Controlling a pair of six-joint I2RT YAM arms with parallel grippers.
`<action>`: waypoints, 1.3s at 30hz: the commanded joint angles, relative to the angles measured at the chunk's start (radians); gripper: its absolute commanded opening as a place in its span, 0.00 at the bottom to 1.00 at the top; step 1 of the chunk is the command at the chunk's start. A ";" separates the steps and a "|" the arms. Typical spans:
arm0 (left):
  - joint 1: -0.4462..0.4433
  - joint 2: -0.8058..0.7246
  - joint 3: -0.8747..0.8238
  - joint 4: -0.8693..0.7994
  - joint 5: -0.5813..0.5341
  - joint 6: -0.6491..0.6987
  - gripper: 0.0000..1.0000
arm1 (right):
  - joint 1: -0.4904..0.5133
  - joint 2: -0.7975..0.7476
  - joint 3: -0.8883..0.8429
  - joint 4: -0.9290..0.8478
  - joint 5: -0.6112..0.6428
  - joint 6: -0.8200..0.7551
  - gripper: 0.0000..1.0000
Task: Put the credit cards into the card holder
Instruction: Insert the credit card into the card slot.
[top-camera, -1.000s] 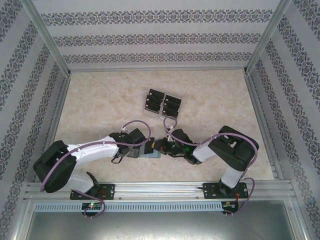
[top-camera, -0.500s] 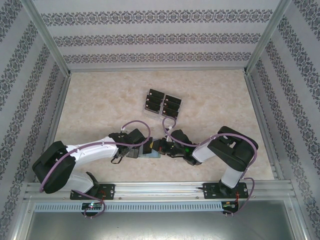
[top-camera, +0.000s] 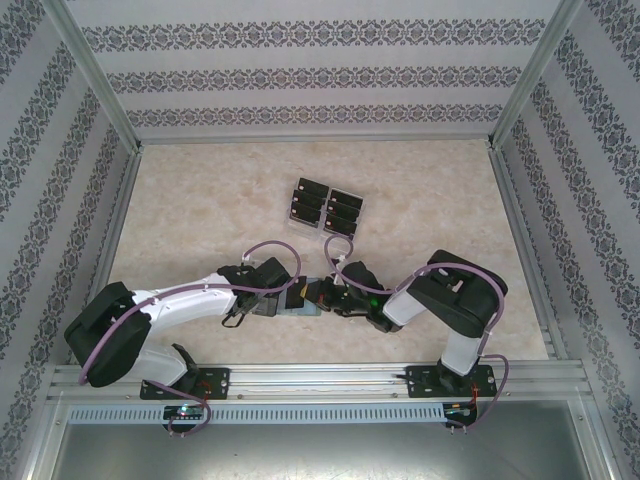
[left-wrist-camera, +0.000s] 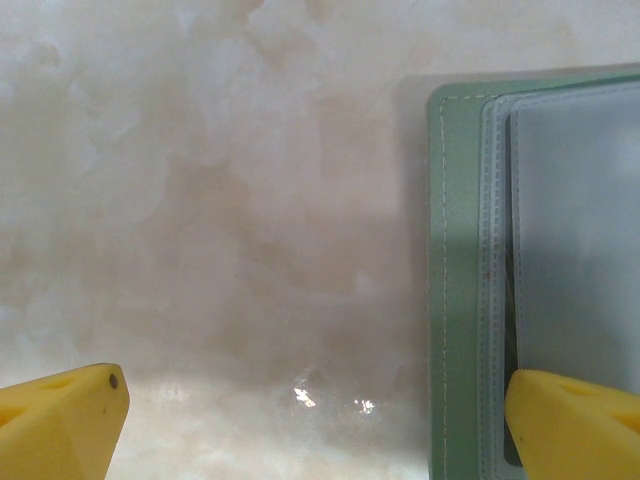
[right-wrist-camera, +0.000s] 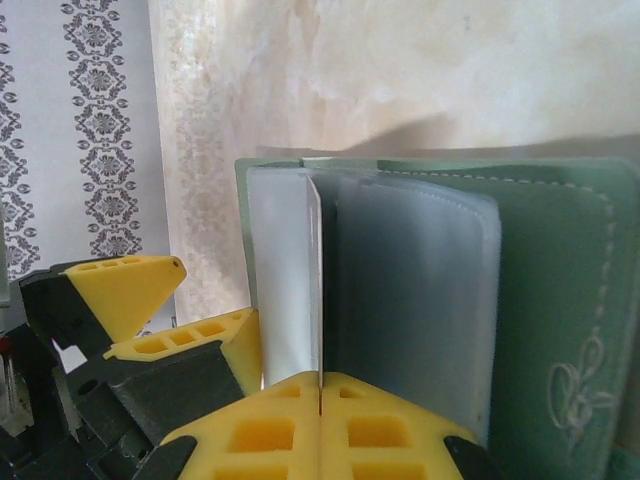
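Spreading beneath everything, the marbled worktop (top-camera: 200, 220) carries both arms, which meet near its front edge over the card holder (top-camera: 300, 309) — grey-green, lying open there. We see the left end effector (left-wrist-camera: 310, 400) spread wide with nothing gripped, one yellow finger (left-wrist-camera: 570, 420) over the holder's clear sleeves, the other over bare worktop. Our right end effector (right-wrist-camera: 320, 385) is pinched tight on a single sleeve, lifted off the rest. The credit cards (top-camera: 325, 207) — black, in two short columns — lie well apart, farther back.
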 joint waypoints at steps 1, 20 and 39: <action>0.008 -0.017 -0.007 -0.020 -0.005 -0.012 0.98 | 0.017 0.029 -0.017 0.066 0.025 0.032 0.00; 0.009 -0.014 -0.001 -0.023 -0.006 -0.007 0.98 | 0.038 0.024 -0.046 0.074 0.064 0.072 0.00; 0.008 -0.011 0.000 -0.018 -0.006 -0.008 0.98 | 0.041 0.094 -0.006 0.145 0.014 0.102 0.00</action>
